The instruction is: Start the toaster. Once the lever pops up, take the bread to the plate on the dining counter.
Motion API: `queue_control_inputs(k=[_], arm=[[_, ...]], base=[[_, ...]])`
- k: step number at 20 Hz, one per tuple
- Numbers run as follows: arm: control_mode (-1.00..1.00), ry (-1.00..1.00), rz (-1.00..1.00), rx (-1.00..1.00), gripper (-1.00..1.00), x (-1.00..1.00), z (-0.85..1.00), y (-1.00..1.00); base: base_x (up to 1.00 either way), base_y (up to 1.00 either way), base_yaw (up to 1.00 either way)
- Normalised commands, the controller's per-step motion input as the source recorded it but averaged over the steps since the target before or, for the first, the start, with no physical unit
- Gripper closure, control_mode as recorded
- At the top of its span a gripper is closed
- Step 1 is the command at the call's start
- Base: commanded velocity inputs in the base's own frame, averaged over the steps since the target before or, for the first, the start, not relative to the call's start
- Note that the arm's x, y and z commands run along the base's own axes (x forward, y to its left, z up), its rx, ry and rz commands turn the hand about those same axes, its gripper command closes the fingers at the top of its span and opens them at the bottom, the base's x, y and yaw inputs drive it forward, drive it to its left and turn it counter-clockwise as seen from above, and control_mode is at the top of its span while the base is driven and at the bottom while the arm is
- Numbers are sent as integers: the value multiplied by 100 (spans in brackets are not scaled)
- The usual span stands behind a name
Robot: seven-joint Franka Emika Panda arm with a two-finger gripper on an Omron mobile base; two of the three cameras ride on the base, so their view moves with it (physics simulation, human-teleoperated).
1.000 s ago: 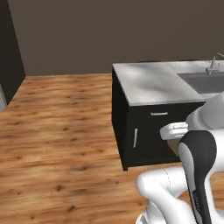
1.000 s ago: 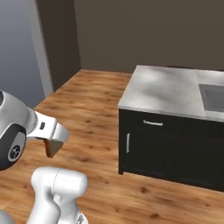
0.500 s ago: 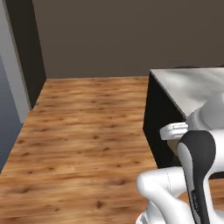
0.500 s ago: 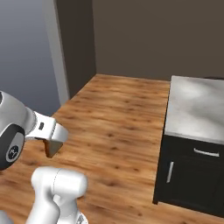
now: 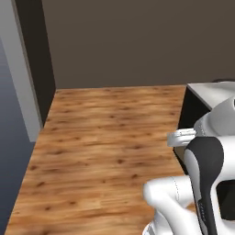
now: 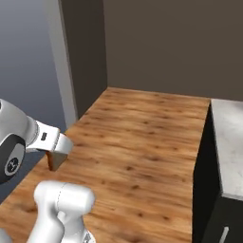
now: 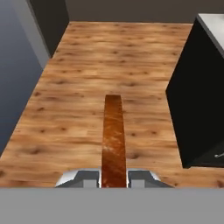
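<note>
My gripper (image 7: 114,177) is shut on the bread (image 7: 114,131), a brown-crusted slice seen edge-on, running up from between the fingertips (image 7: 89,178). From the right base camera the gripper (image 6: 55,158) hangs low at the left over the wooden floor, with a brown corner of the bread (image 6: 51,163) showing under it. A corner of the dining counter (image 5: 207,92) (image 6: 231,142) (image 7: 211,25), pale marble on dark cabinets, sits at the right edge. The toaster and the plate are out of view.
Wide wooden floor (image 5: 110,133) lies ahead. A dark wall (image 5: 137,41) closes the far side, and a dark panel with a grey pillar (image 6: 61,61) stands at the left. The black cabinet side (image 7: 197,96) is close on the right.
The whole picture has shifted: the base has moved left and forward, so the counter slid to the right edge and the left wall came into view. The arm still holds the bread the same way.
</note>
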Motion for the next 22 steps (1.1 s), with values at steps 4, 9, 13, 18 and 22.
queue_control_inputs(k=[4,9,13,18,22], arm=[[100,0,0,0,100,0,0,0],[100,0,0,0,100,0,0,0],[100,0,0,0,100,0,0,0],[100,0,0,0,100,0,0,0],[100,0,0,0,100,0,0,0]], base=[[100,34,-20],[100,27,-29],[100,51,-40],[100,86,-49],[100,100,-53]])
